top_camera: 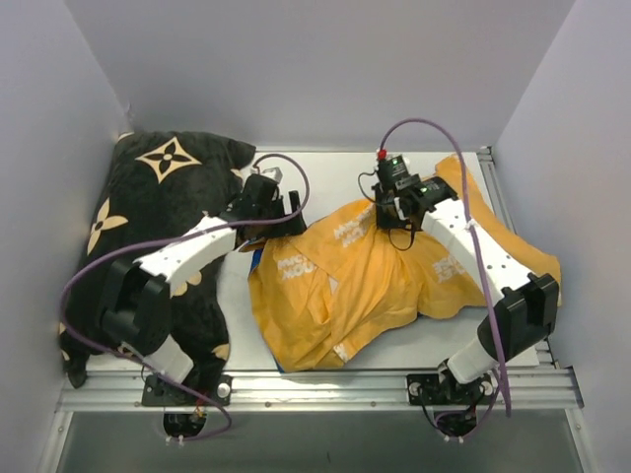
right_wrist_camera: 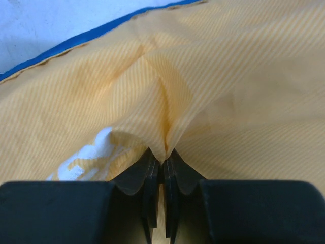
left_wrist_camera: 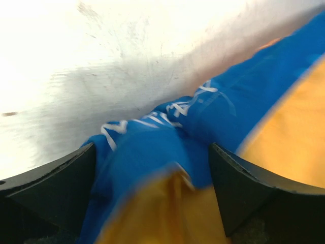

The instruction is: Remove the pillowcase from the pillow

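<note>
1. Top view: the pillowcase [top_camera: 335, 286] lies crumpled in the middle of the table [top_camera: 325, 172], yellow inside facing up, with a bit of blue showing at its near-left edge. My left claw [top_camera: 274, 222] sits at its far-left corner, just beside the black pillow [top_camera: 168, 197] that fills the left side. My right claw [top_camera: 396, 225] is raised over the far middle of the cloth, where the yellow fabric bunches up toward it.

2. Left wrist view: my left claw [left_wrist_camera: 152, 152] stands wide open. A rumpled blue fold of the pillowcase [left_wrist_camera: 167, 147], with white lettering, lies between the two jaws and reaches across the gap, and yellow shows beneath it and off to the right. The jaws are not pressing it. Pale table [left_wrist_camera: 101, 61] lies beyond.

3. Right wrist view: my right claw [right_wrist_camera: 163, 162] is closed tight on a thin pinch of the pillowcase [right_wrist_camera: 213, 91]. The yellow cloth rises from the jaws in a sharp ridge. A blue hem runs along the upper left, and a white print shows at the lower left.
</note>
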